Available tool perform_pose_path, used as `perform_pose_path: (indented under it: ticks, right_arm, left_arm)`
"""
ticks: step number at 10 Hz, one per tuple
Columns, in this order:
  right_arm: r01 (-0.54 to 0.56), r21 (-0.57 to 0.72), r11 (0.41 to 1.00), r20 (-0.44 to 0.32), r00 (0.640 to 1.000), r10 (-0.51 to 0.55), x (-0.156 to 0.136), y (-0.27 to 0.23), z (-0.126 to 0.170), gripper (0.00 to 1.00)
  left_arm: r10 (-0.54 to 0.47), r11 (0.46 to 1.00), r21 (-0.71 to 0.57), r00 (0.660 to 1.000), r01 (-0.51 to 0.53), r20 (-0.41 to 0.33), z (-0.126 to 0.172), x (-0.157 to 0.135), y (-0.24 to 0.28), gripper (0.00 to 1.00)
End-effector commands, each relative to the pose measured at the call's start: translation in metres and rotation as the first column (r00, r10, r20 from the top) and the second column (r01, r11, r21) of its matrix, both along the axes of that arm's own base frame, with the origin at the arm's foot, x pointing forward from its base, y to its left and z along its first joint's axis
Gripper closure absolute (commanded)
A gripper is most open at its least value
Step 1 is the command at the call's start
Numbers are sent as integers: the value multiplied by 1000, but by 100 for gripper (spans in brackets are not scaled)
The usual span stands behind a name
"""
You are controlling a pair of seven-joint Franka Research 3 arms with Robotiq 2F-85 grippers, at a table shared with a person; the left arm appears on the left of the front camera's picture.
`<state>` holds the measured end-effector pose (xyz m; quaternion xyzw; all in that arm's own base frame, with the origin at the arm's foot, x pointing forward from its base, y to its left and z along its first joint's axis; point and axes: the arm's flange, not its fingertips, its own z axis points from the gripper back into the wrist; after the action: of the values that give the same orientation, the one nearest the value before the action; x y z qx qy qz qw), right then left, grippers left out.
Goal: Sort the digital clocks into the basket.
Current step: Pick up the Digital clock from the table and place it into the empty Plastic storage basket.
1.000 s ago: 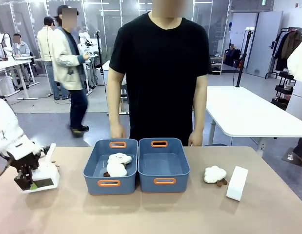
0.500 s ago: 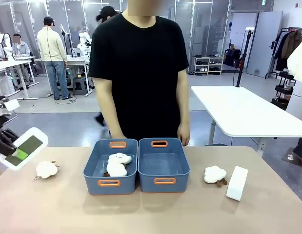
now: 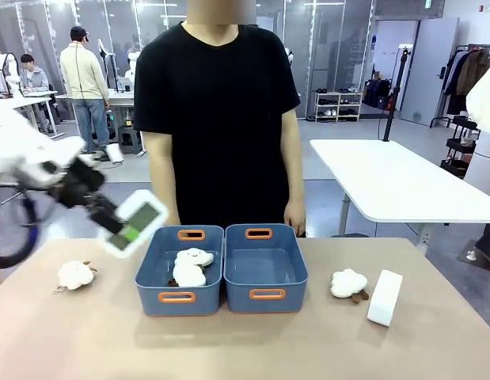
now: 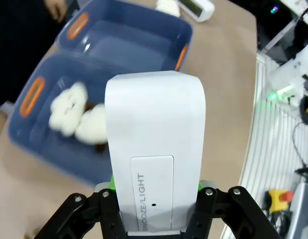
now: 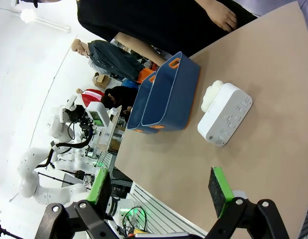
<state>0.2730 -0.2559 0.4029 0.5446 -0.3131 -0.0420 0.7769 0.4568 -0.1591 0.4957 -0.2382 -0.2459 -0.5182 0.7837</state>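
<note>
Left pincer (image 4: 154, 188) clamped on white digital clock (image 4: 154, 134) marked "SNOOZE/LIGHT", raised at blue basket's (image 3: 147, 269) left rim, right pincer (image 5: 159, 186) spread apart.

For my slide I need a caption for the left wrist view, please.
Left claw grips a white digital clock near two blue baskets, one holding plush toys.

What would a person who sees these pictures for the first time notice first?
The left gripper holds a white clock in the air, just left of two blue baskets. A person in black stands behind them; a second clock sits far right, near a toy sheep.
</note>
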Motion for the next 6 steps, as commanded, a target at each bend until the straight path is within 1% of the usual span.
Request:
perform_pose_path:
  ticks: [1, 2, 4, 5, 6]
  right_arm:
    - [-3, 4, 1000, 7, 1000, 3, -1, 0, 1, 0]
    - [-3, 4, 1000, 7, 1000, 3, -1, 0, 1, 0]
    - [-3, 4, 1000, 7, 1000, 3, -1, 0, 1, 0]
    - [-3, 4, 1000, 7, 1000, 3, -1, 0, 1, 0]
    - [-3, 4, 1000, 7, 1000, 3, -1, 0, 1, 0]
  left_arm:
    - [17, 1000, -24, 998, -16, 53, -1, 25, -56, 100]
    - [19, 1000, 21, 999, -20, 48, -13, 29, -96, 100]
    - [4, 999, 51, 998, -7, 66, -41, 49, -172, 100]
    - [8, 997, 71, 996, -14, 89, -54, 56, -208, 100]
    - [24, 995, 95, 995, -33, 94, -69, 62, -233, 100]
